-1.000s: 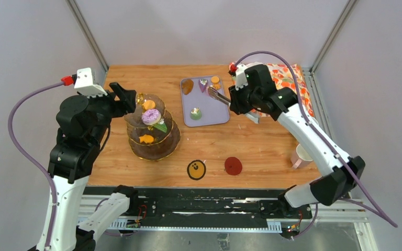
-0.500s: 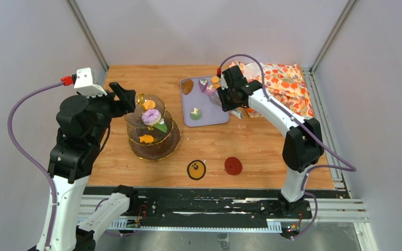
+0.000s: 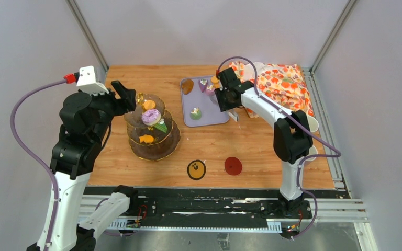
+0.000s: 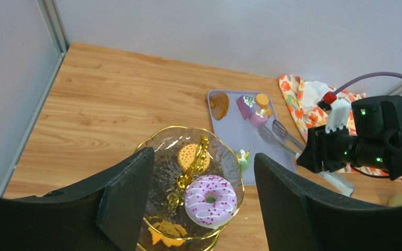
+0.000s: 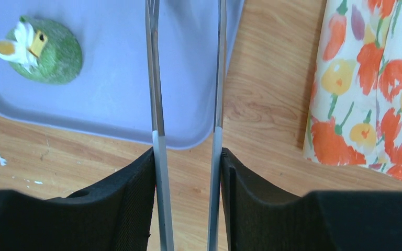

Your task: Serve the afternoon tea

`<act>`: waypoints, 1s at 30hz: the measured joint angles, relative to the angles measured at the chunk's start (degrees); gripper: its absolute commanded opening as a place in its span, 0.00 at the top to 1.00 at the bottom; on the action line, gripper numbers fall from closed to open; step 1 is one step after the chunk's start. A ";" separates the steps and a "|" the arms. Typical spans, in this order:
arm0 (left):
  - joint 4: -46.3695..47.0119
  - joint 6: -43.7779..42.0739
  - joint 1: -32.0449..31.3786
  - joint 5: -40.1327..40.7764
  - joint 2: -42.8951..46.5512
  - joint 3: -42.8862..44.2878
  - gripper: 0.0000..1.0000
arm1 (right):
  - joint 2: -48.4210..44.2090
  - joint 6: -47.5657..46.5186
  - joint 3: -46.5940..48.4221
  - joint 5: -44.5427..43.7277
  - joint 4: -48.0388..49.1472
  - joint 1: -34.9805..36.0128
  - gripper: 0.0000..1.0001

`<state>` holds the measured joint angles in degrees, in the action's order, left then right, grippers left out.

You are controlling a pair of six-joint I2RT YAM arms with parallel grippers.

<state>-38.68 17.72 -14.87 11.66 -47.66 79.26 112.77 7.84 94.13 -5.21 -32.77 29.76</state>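
Observation:
The three-tier glass stand (image 3: 174, 144) with its gold handle (image 4: 196, 162) carries a purple donut (image 3: 151, 116) (image 4: 210, 193) and orange biscuits (image 3: 148, 104) (image 4: 188, 155). My left gripper (image 3: 125, 94) (image 4: 203, 155) hovers open above the stand and holds nothing. My right gripper (image 3: 229, 102) (image 5: 187, 157) is partly open on the metal tongs (image 5: 157, 104) (image 4: 280, 137), its pads against both tong arms. The arms stand apart and reach over the lilac tray's right edge. A green cake (image 3: 196, 113) (image 5: 44, 49) lies on that tray. A pale mug (image 3: 310, 151) shows partly behind the right arm.
The lilac tray (image 3: 209, 117) (image 5: 115, 78) also holds a brown pastry (image 3: 187, 86), a purple cake (image 3: 204, 84) and an orange piece (image 3: 215, 80). A floral cloth (image 3: 282, 83) lies at the back right. Yellow (image 3: 196, 169) and red (image 3: 233, 166) coasters sit near the front.
The right arm has folded in toward the tray's right edge with the tongs, and the tong arms have spread wider between its fingers. The left arm has barely moved.

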 measured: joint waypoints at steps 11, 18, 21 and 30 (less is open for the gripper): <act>-0.02 -0.59 0.00 0.61 -0.35 0.00 0.26 | 6.36 0.07 6.62 1.09 2.03 -0.46 0.54; -0.09 -0.76 0.00 0.61 -0.63 0.00 0.25 | 7.58 -0.07 7.69 2.27 2.51 -0.52 0.86; -0.31 -0.79 0.00 0.55 -0.90 0.00 0.25 | 7.56 -0.09 7.69 2.67 2.54 -0.55 0.98; -3.65 -3.39 0.00 -1.33 -3.45 1.99 0.22 | 4.07 -0.11 3.89 3.54 2.54 -0.55 0.99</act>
<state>-42.33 14.33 -14.87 10.33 -51.11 81.25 116.84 7.73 98.02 -1.67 -30.24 29.21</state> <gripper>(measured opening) 0.754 0.167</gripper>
